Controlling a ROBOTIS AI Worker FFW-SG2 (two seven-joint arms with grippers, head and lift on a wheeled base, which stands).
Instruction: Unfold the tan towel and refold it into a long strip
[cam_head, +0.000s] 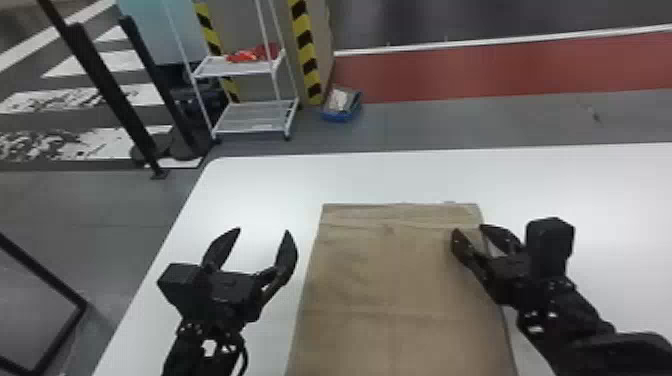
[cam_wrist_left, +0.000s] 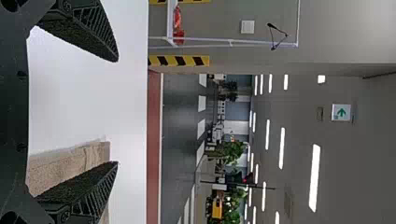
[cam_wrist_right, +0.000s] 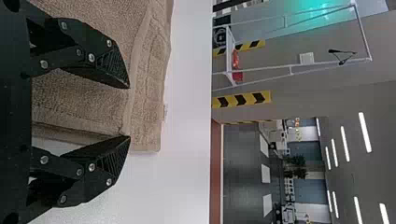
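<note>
The tan towel on the surface looks soft, likely light. The left gripper is open beside it, the right gripper open across its right edge; best pinched near the far corners.

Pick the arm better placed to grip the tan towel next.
Probably the right: its end effector stands open at the far right corner of the towel, one finger over it. The left end effector, also open, is over bare table.

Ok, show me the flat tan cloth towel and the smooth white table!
Flat tan cloth towel (cam_head: 400, 292): head view, middle of its visible top.
Smooth white table (cam_head: 247, 187): head view, bare top, far left.
</note>
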